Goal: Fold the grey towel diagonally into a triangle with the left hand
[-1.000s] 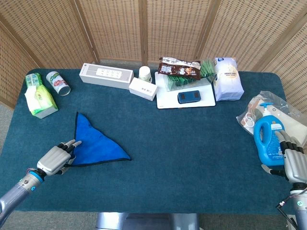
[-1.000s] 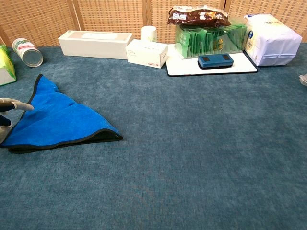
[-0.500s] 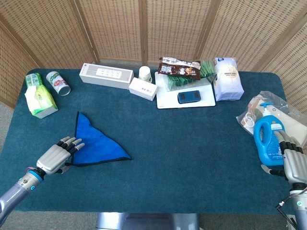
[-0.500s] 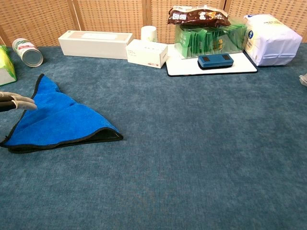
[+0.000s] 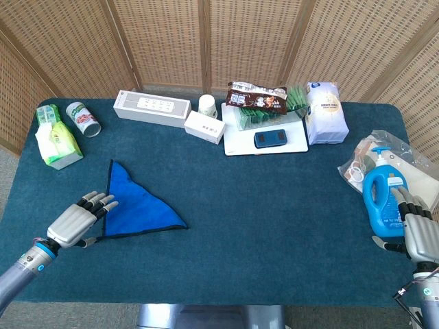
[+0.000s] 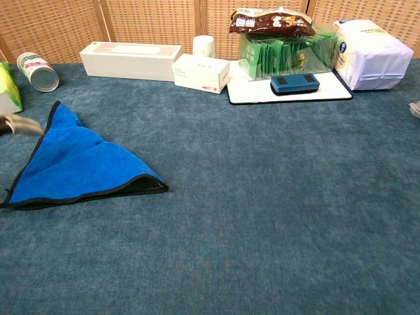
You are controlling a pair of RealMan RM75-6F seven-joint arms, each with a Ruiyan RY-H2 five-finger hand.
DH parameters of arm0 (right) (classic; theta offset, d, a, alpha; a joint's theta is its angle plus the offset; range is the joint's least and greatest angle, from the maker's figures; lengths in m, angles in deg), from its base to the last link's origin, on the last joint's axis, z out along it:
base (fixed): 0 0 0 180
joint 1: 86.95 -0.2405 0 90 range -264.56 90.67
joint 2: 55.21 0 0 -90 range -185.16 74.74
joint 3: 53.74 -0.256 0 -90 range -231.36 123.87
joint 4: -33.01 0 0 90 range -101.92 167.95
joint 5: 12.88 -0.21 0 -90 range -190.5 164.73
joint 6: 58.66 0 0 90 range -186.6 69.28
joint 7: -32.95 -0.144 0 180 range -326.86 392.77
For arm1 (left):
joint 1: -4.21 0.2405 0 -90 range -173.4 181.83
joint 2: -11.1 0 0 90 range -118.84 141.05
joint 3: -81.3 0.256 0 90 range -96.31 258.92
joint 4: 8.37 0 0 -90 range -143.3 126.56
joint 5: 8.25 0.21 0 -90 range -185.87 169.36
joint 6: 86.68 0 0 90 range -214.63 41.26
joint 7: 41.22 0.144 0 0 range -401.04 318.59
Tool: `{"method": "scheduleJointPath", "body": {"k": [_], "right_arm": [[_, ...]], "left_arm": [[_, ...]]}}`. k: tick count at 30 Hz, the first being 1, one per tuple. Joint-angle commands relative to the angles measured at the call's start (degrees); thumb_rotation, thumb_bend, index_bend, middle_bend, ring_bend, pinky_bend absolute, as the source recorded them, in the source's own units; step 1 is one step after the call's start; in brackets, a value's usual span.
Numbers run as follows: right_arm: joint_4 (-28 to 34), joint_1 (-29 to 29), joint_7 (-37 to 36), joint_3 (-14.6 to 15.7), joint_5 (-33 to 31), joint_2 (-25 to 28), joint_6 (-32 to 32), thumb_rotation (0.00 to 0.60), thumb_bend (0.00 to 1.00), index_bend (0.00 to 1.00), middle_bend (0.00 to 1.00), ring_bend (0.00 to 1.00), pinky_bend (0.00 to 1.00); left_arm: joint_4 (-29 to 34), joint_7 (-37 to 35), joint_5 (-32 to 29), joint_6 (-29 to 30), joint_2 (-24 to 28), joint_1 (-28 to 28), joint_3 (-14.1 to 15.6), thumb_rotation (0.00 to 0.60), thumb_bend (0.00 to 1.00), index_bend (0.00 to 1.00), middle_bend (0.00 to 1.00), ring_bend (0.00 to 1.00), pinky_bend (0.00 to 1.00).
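Left robot hand (image 5: pixel 77 221): fingers spread, holding nothing; it is lifting up and drawing back toward the near-left edge of the surface (image 5: pixel 274 226), where a second ago its fingertips were lying on the towel's left edge. In the chest view only a fingertip (image 6: pixel 20 125) is showing at the left border.

Towel (image 5: pixel 134 205): blue on its upper face with a dark border, though the task calls it grey; it is lying flat as a triangle on the left part of the surface, long point toward the far side, short point toward the centre. Its outline is staying the same across the last second, so the release is not disturbing the fold.

Meaning for the task: the diagonal fold is looking complete, and the hand is now retreating clear of it.

Right robot hand (image 5: pixel 418 229): sitting at the far right, fingers extended beside the blue detergent bottle (image 5: pixel 384 199); whether it is touching the bottle cannot be told.
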State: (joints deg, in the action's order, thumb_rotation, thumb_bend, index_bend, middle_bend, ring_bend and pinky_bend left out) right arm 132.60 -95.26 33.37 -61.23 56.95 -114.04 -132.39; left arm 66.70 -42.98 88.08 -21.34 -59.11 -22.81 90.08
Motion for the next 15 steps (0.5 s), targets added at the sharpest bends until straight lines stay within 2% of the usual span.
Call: {"method": "scheduleJointPath", "body": {"k": [1, 8, 15], "right_arm": [[0.07, -0.01, 0.16, 0.09, 0.19, -0.05, -0.05, 0.6, 0.0, 0.04, 0.0, 0.0, 0.0], [-0.33, -0.01, 2.2, 0.3, 1.25, -1.12, -1.41, 0.6, 0.0, 0.04, 0.0, 0.0, 0.0], [-0.65, 0.55, 4.39, 0.0, 2.2, -2.73, -4.5, 0.6, 0.0, 0.04, 0.0, 0.0, 0.0]], "left_arm": [[-0.07, 0.53, -1.6, 3.88, 0.51, 1.71, -2.16, 0.6, 0.28, 0.0, 0.0, 0.0, 0.09], [2.58, 4.06, -8.49, 11.42, 0.59, 7.19, -6.51, 0.6, 0.28, 0.0, 0.0, 0.0, 0.06], [2.77, 2.84, -10.02, 17.61, -0.49, 12.37, -7.1, 0.6, 0.28, 0.0, 0.0, 0.0, 0.05]]}}
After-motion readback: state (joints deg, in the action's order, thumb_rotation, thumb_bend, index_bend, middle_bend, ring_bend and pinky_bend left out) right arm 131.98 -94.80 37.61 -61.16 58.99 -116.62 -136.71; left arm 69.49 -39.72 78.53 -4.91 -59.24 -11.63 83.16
